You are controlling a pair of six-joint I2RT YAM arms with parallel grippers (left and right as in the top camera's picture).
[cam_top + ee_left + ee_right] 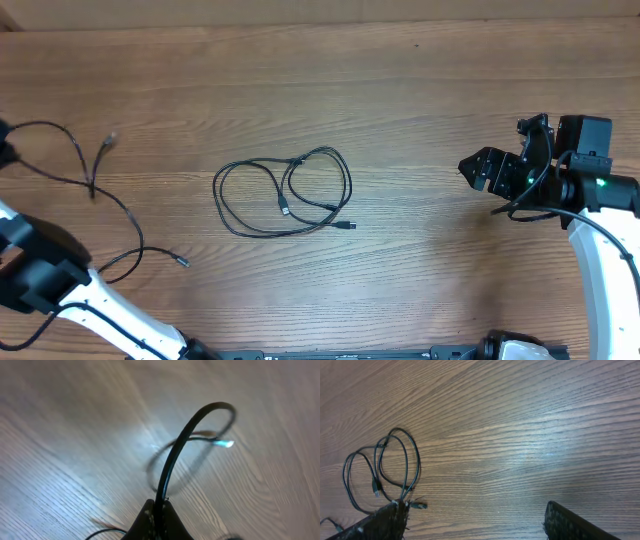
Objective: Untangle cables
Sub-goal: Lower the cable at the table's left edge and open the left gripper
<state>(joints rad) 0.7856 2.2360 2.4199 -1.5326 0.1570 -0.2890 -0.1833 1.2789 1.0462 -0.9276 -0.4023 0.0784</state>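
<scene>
I've got the brown wood-grain tabletop (400, 80) filling all three feeds. The white-and-black left arm (95, 298) comes in from the lower-left corner. The white-and-black right arm (600, 255) rises along the right edge, well apart from the cords.

The right claw (475, 507) is spread wide. Its two textured black fingers (382, 522) sit at opposite bottom corners of the right wrist view, with nothing between them. The left claw (159, 512) is pinched tight on a single thin black cord (92, 185), which rises from between the fingertips and arches over in the left wrist view.

The looped bundle of thin black cords (295, 161) lies flat a little left of the tabletop's centre, its loops crossing near the top. I think it is two cords, but the overhead view is too coarse to be sure. The single cord trails from the left edge down and to the right, well apart from the bundle.

One small dark plug (285, 210) of the bundle rests inside the loops, and another (350, 227) lies just outside at the lower right. The single cord shows a pale end (110, 138) at its upper part and a dark end (183, 262) at the lower right. A blurred, glinting tip (225, 443) shows in the left wrist view.
</scene>
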